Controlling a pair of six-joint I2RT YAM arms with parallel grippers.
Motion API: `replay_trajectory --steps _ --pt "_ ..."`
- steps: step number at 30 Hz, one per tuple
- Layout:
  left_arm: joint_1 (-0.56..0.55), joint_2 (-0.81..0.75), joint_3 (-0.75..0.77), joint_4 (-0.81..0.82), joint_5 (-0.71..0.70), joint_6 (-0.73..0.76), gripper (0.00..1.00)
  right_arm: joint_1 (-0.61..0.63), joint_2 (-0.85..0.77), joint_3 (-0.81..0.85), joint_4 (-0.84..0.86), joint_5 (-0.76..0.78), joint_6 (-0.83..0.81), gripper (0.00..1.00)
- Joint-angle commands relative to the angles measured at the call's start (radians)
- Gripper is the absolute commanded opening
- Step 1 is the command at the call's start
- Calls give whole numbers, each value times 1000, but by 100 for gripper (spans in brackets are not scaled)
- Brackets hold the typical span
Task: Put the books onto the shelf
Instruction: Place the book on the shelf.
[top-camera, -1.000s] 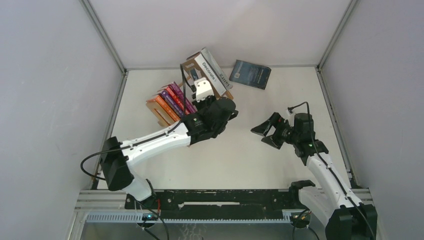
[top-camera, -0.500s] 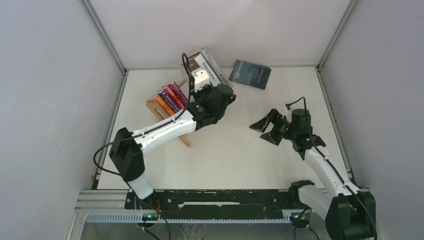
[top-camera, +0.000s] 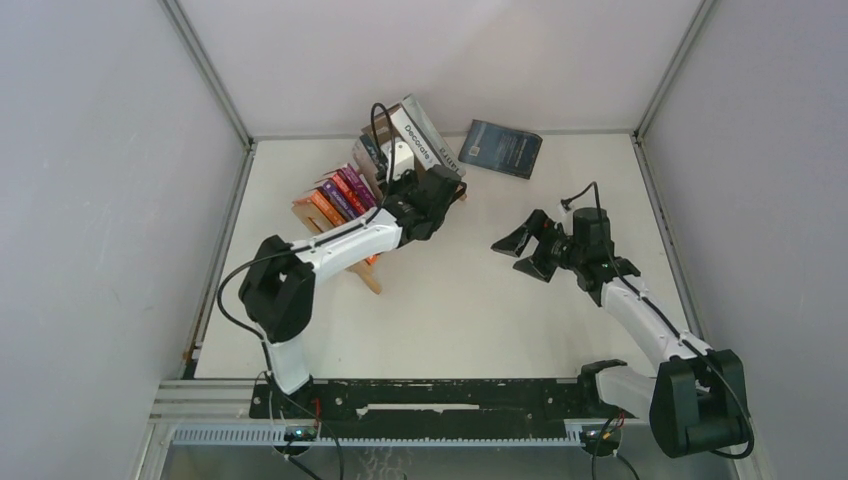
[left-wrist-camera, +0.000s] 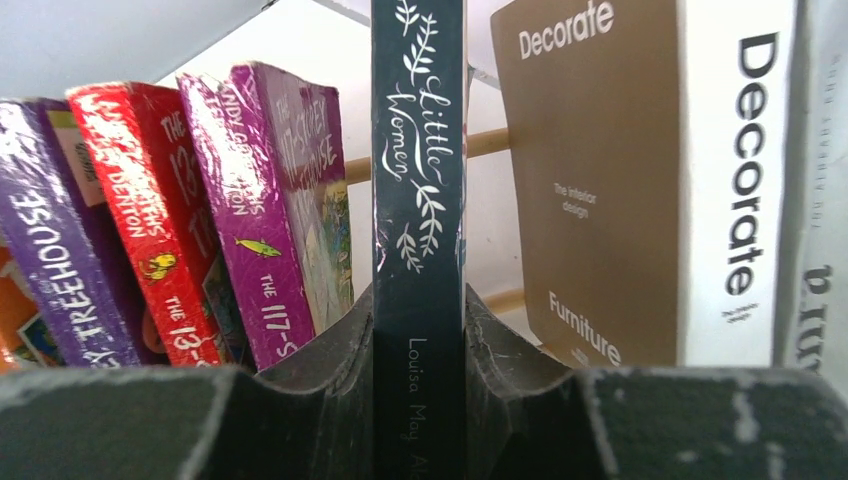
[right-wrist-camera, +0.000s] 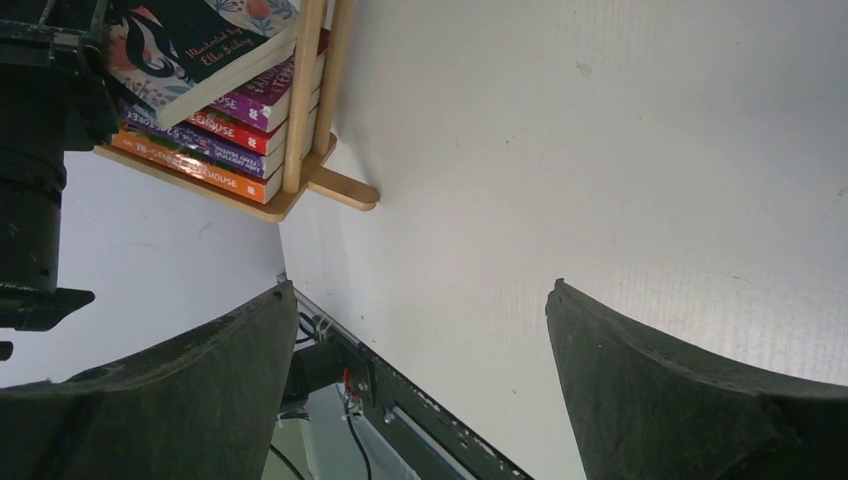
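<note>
Left gripper (left-wrist-camera: 420, 345) clamps the dark "Little Women" book (left-wrist-camera: 418, 150) beside the brown "Decorate" book (left-wrist-camera: 600, 180), seemingly within the shelf (left-wrist-camera: 490, 142); right gripper (right-wrist-camera: 418, 300) stands wide apart.

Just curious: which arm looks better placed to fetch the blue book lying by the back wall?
Probably right: the right claw is open and empty, free to reach the blue book; the left claw grips a dark book at the shelf.

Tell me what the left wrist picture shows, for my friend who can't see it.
The left gripper pinches the spine of a dark book titled Little Women, held upright. A purple paperback and a red paperback lean at its left, and a brown book titled Decorate stands at its right.
</note>
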Motion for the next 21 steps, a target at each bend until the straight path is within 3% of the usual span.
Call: replay_trajectory --steps 1,21 --pt "23 18 74 69 -45 -41 0 13 30 39 74 9 -20 100" --pt "49 111 34 127 -128 -114 0 29 202 39 192 -8 -37 100"
